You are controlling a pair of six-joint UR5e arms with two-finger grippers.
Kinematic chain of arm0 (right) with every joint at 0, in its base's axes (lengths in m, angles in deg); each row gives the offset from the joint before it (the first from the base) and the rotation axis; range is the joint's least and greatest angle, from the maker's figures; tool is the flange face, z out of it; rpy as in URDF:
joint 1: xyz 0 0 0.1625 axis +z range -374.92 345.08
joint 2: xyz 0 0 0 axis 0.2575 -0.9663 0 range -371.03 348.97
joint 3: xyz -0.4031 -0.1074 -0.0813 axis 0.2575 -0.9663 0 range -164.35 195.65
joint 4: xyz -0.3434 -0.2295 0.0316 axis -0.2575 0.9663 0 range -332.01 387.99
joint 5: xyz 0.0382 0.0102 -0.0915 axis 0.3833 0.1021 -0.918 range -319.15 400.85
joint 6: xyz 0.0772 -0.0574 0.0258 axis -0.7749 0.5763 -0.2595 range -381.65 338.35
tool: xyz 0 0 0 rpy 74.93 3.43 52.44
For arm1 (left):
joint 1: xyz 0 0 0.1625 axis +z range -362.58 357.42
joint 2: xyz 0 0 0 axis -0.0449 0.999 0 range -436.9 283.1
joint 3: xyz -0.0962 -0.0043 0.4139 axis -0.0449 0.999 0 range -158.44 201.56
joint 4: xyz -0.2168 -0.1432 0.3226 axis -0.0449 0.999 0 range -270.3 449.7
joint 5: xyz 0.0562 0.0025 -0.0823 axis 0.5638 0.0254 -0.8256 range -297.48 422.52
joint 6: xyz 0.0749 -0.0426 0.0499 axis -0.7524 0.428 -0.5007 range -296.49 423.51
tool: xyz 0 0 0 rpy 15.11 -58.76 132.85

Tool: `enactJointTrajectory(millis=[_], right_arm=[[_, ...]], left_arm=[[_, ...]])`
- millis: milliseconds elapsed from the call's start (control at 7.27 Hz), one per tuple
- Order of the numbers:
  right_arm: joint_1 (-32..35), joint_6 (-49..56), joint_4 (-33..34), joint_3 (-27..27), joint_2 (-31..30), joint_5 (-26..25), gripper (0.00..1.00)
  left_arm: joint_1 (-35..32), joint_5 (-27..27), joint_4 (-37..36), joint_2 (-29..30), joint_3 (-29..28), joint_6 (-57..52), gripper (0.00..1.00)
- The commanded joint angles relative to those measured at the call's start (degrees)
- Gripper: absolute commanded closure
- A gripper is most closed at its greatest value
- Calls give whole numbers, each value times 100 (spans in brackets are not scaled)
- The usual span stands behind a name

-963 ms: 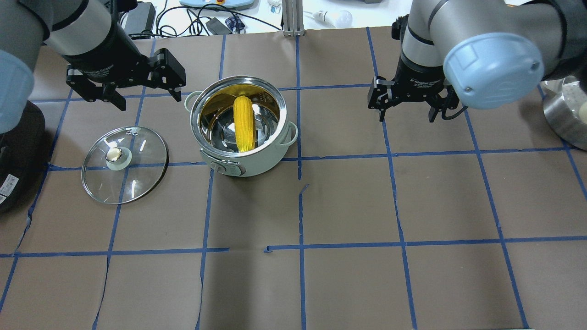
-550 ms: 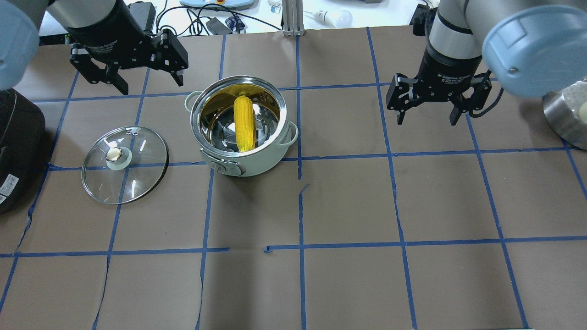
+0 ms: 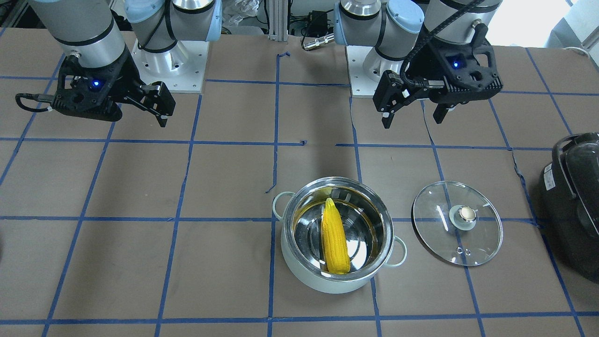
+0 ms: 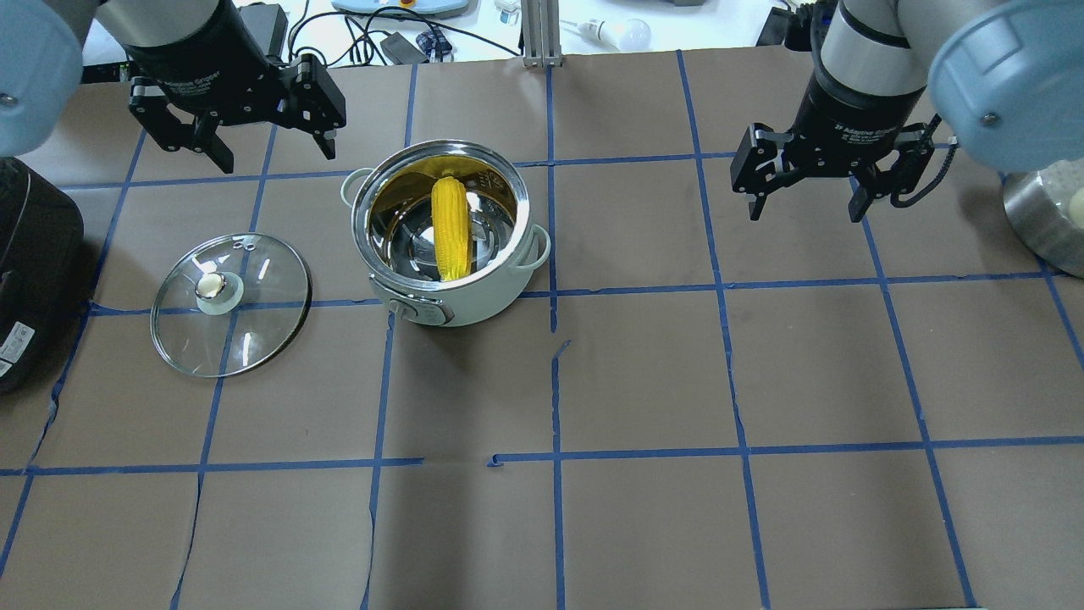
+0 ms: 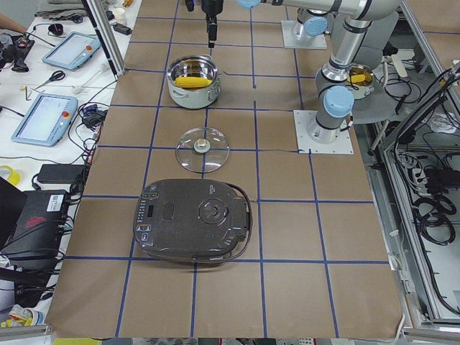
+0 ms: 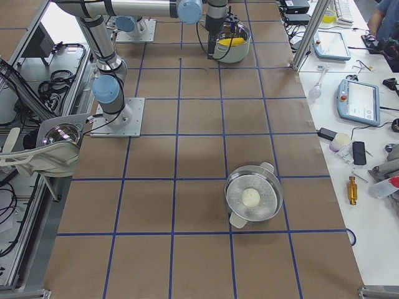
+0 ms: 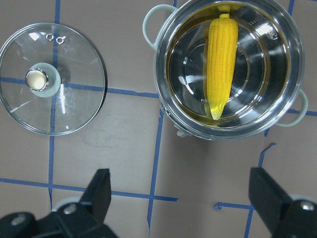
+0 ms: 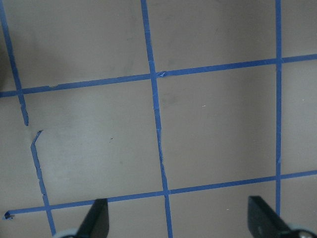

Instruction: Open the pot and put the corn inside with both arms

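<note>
We find the pale mint-green round pot with a shiny steel inside (image 4: 474,307) standing open on the brown paper-covered table with a blue tape grid (image 4: 644,381). The bright yellow tapered corn cob (image 4: 450,227) lies inside it. Its pointed tip sits low on the robot's side and its blunt end reaches toward the far rim. Yellow glare on the steel wall blurs where the cob ends. The clear round glass lid with a brass-coloured knob (image 4: 230,303) lies flat, knob up, beside the pot on the robot's left and apart from it.

The left gripper (image 4: 275,154) hangs high over the left half of the table, its black fingers spread wide with nothing between them. Its wrist camera looks down on pot, cob and lid, but its own fingers (image 7: 99,191) are cut off at the bottom edge. The right gripper (image 4: 806,212) hangs well apart from the pot on the robot's right, equally wide and empty. Its wrist view gives us only paper, tape and two finger ends. From the front, one of its fingers (image 3: 161,105) shows and the other is hidden behind the gripper body.

The large black appliance (image 4: 34,254) is cut by the left edge overhead, and a steel vessel (image 4: 1037,224) by the right edge. From there we cannot make out what it holds.
</note>
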Motion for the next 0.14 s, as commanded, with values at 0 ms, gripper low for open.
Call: enactJointTrajectory(millis=[0], right_arm=[[-3,2,6,-21,-67,1,0]], left_arm=[[-8,5,-2,-24,-8,3,0]])
